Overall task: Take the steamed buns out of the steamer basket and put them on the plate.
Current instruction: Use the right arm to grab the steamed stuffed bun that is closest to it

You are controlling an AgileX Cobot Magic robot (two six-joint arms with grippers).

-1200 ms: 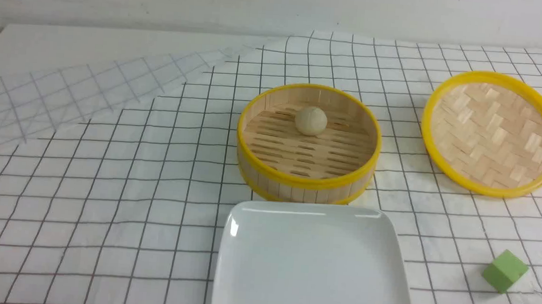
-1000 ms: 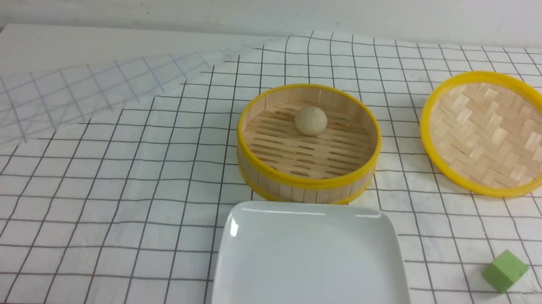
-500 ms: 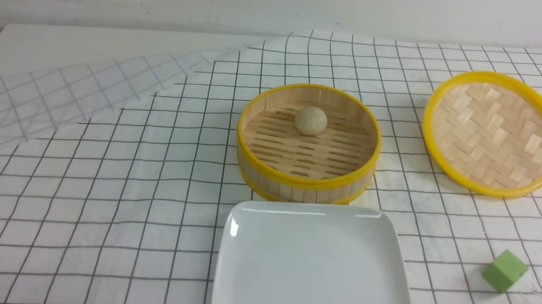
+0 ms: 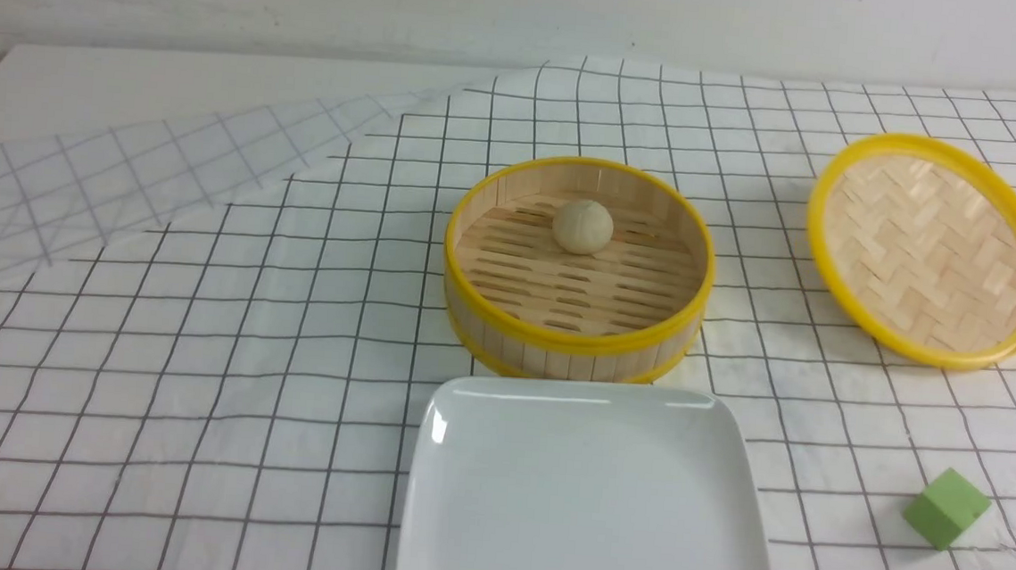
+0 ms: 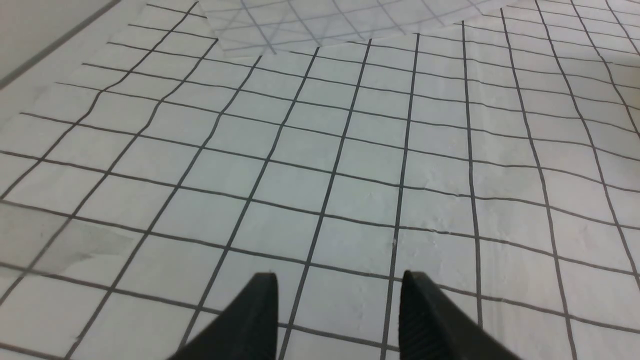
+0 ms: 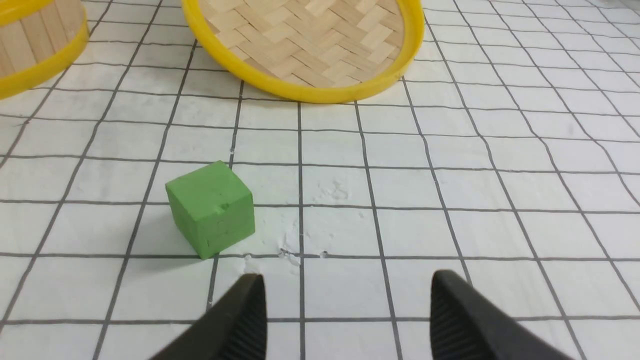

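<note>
The bun sits inside the basket, on the slatted floor toward its 12 o'clock wall. The plate lies just beside the basket at its 6 o'clock, with nothing on it; whether the two touch I cannot tell. The lid rests at the basket's 3 o'clock, well apart, woven inside showing. A green cube stands at the plate's 3 o'clock. All rest on a checked cloth spread over the white surface.

The left pincer hangs over bare cloth, fingers parted, gripping nothing. The right pincer is spread wide and empty; the cube sits near one finger without touching it, the lid farther out.
</note>
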